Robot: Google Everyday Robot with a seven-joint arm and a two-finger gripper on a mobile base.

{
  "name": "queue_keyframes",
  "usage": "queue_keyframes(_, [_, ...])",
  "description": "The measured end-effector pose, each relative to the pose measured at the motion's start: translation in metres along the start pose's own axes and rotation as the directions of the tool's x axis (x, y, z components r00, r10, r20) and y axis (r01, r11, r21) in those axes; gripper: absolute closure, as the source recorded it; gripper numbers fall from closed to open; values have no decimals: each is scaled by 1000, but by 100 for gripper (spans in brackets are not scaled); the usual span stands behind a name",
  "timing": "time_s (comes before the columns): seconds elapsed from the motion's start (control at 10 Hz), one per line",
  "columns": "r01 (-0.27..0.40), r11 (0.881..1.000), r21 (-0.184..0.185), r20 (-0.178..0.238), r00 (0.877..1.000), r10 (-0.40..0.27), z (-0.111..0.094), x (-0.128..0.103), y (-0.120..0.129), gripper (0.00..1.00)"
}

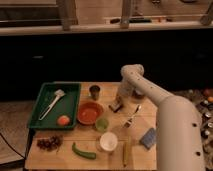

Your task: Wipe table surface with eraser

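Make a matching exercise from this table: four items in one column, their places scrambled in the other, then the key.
Items
1. orange fruit
2. eraser
3. blue pad
4. grapes

Places
A. gripped by the shut end effector, near the middle of the table
B. on the wood at the near edge, in front of the green tray
C. inside the green tray
D. between the white bowl and the robot's arm

Pairs: 1-C, 2-A, 3-D, 4-B
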Motion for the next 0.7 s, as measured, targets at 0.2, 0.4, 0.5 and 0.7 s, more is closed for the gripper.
queue_keyframes(0.2, [40, 999, 15, 28, 999, -41, -10, -18, 12, 100])
queue_keyframes(0.4, [69, 998, 13, 36, 997, -69, -17, -30, 29, 100])
queue_keyframes(0.5, [72, 997, -1, 35, 997, -72, -16, -31, 36, 100])
queue_keyframes(0.7, [43, 999, -34, 13, 999, -43, -15, -19, 50, 100])
